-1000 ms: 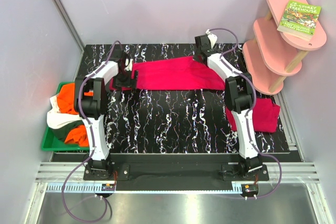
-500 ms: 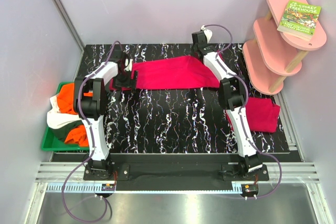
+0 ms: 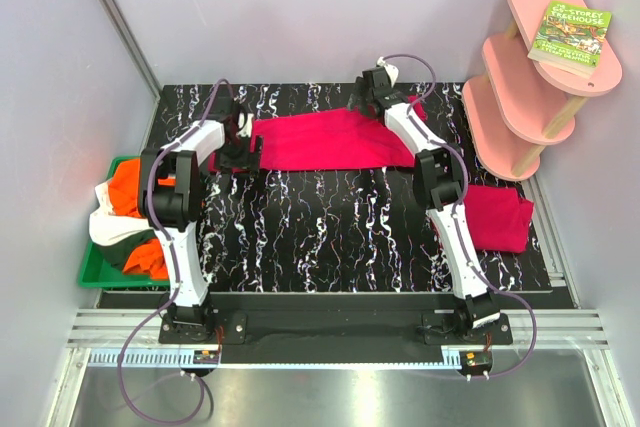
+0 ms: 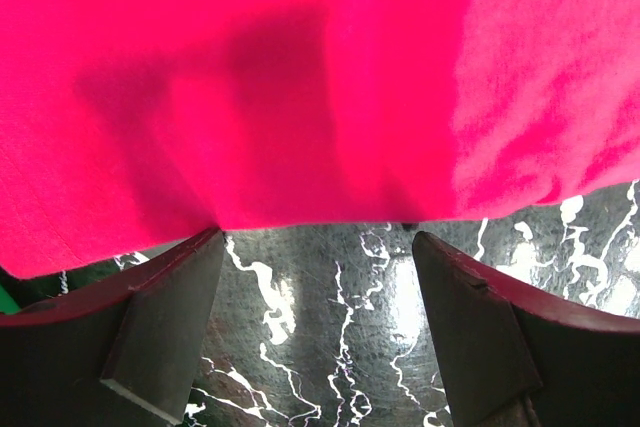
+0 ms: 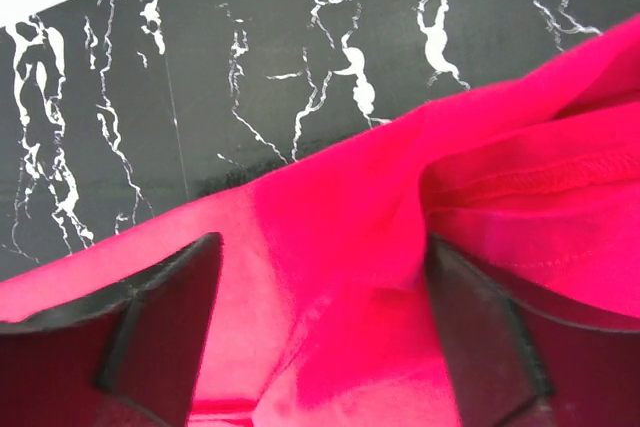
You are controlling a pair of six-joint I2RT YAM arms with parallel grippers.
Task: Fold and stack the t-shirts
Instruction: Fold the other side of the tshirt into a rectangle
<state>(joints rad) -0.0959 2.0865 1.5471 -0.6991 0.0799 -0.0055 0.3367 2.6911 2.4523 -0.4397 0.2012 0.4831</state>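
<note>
A crimson-pink soft cloth t-shirt (image 3: 325,139) lies spread flat across the far part of the black, white-veined marble-patterned table (image 3: 320,237), running left to right between the two arms. The left gripper (image 4: 318,257) sits at the shirt's left end. In the left wrist view its two dark fingers (image 4: 165,332) stand well apart, with bare table showing between them and the shirt's hem lying just beyond their tips, so no cloth is pinched. The right gripper (image 5: 322,257) is over the shirt's far right corner, near the far edge of the table. In the right wrist view its fingers (image 5: 490,347) are likewise spread wide, with rumpled cloth and a stitched hem lying loose between and under them, not clamped. Whether either set of fingertips touches the cloth cannot be told. A second crimson-pink t-shirt, folded into a rough rectangle (image 3: 500,217), rests on the right side of the table, nearer than the spread one and partly hidden behind the right arm. Off the table's left edge, a green plastic tray (image 3: 98,275) holds a loose heap of orange and white t-shirts (image 3: 128,192). At the far right stands a pink three-tier shelf (image 3: 520,97) with wooden posts, and a green-covered book (image 3: 570,35) lies on its top tier.
</note>
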